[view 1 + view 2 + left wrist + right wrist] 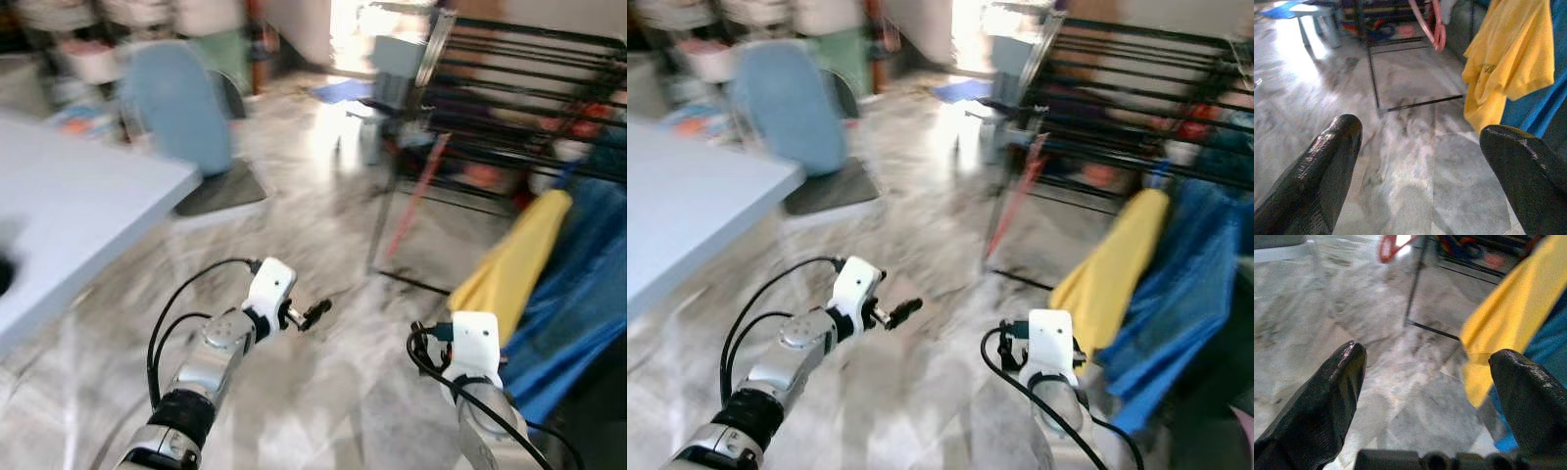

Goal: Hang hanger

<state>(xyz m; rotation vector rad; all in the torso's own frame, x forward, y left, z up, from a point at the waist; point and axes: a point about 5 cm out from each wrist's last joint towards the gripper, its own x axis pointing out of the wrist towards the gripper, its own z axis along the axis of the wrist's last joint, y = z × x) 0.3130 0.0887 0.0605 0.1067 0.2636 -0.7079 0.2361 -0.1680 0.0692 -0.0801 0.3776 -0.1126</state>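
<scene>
Left wrist view shows you the left gripper (1420, 147) spread wide over marble floor, holding nothing; the red hanger (1431, 24) hangs well ahead on the black drying rack (509, 108). Your right gripper (1427, 377) gapes equally empty, the yellow cloth (1508, 318) just beyond it.

A pale blue surface (69, 211) stands at the left, with a blue chair (181, 108) beyond its far corner on the grey marbled floor (323, 245). At the right, a yellow cloth (514, 259) and a blue cloth (588, 284) hang side by side, touching.
</scene>
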